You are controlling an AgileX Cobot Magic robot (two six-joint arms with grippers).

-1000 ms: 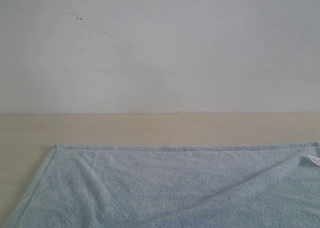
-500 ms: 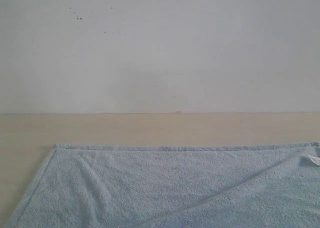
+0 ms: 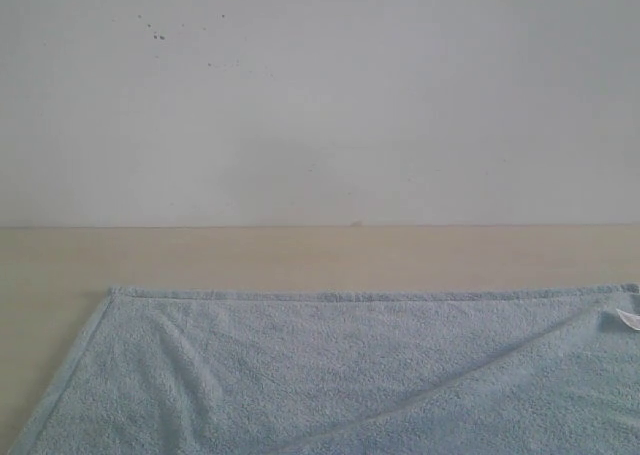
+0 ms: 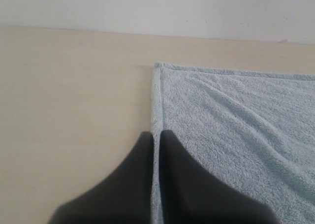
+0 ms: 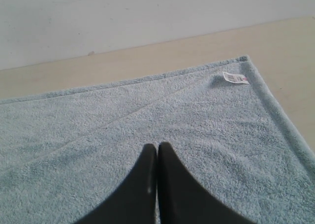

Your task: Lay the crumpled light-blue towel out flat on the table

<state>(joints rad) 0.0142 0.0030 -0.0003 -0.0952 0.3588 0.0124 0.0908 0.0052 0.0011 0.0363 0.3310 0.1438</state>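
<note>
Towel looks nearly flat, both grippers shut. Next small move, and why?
Probably sweep the right gripper along the diagonal ridge toward the tag. The towel already lies spread on the table, and that ridge is one of the folds still showing.

A plain white wall [image 3: 400, 95] fills the back of the scene, meeting the pale beige tabletop [image 3: 300, 255] along a straight, level line. A few small dark specks [image 3: 158, 36] dot the wall's upper part (a faint grey smudge [image 3: 290, 175] shows lower down, near the middle). The light is soft and even.
</note>
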